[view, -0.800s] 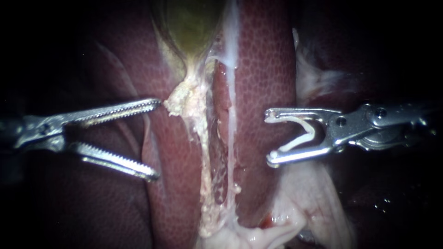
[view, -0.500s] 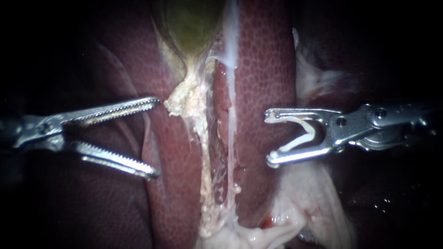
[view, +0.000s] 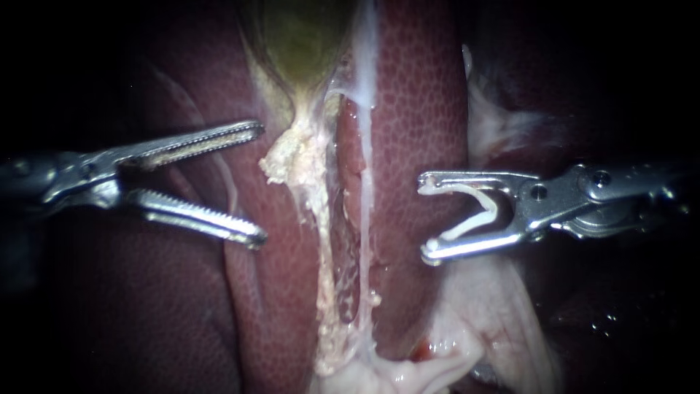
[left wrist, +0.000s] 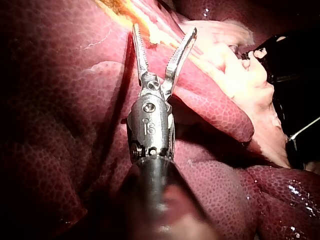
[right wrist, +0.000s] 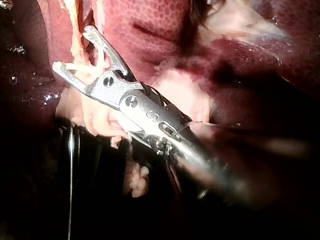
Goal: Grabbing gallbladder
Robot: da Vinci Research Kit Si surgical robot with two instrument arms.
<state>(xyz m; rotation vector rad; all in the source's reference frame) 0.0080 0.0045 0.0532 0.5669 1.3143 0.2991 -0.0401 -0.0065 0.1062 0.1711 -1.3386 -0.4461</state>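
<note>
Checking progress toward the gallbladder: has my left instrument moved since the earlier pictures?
Yes. The left instrument has shifted up the view and slightly rightward against the unmoved liver, closer to the gallbladder.

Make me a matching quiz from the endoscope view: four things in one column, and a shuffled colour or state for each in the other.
1. toothed silver left instrument
2. smooth silver right instrument
3. bulging gallbladder
4. speckled liver

A. dark red
B. jaws hold a white V-shaped clip
C. jaws open, gripping nothing
D. greenish-yellow

Pairs: 1-C, 2-B, 3-D, 4-A.
</note>
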